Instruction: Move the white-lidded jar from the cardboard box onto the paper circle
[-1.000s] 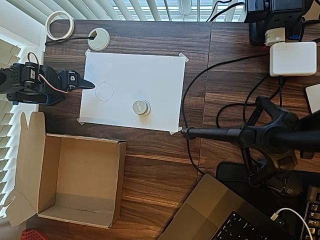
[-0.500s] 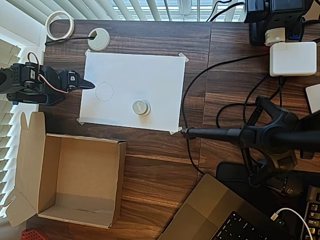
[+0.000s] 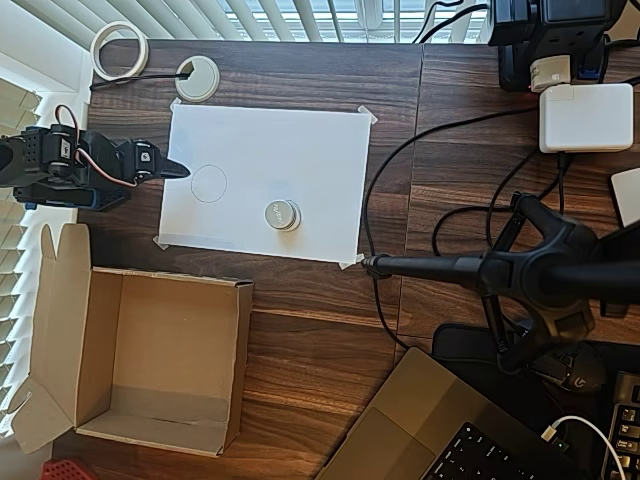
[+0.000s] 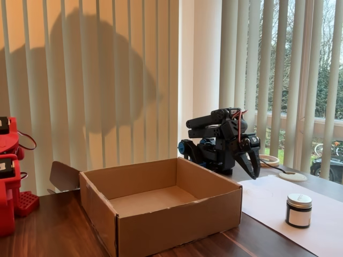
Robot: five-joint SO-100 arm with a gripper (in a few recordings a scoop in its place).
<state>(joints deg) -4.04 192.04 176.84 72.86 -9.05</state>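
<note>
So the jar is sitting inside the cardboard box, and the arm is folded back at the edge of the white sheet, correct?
Not quite. The overhead view shows the jar standing on the white sheet, outside the cardboard box, which is empty. It stands apart from the small pencil circle. The rest holds: the gripper is folded back at the sheet's edge.

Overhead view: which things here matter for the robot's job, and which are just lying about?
Job: small white-lidded jar; brown cardboard box; smaller pencil-drawn paper circle; black gripper.
Lying about: white power adapter; white tape roll; laptop.
</note>
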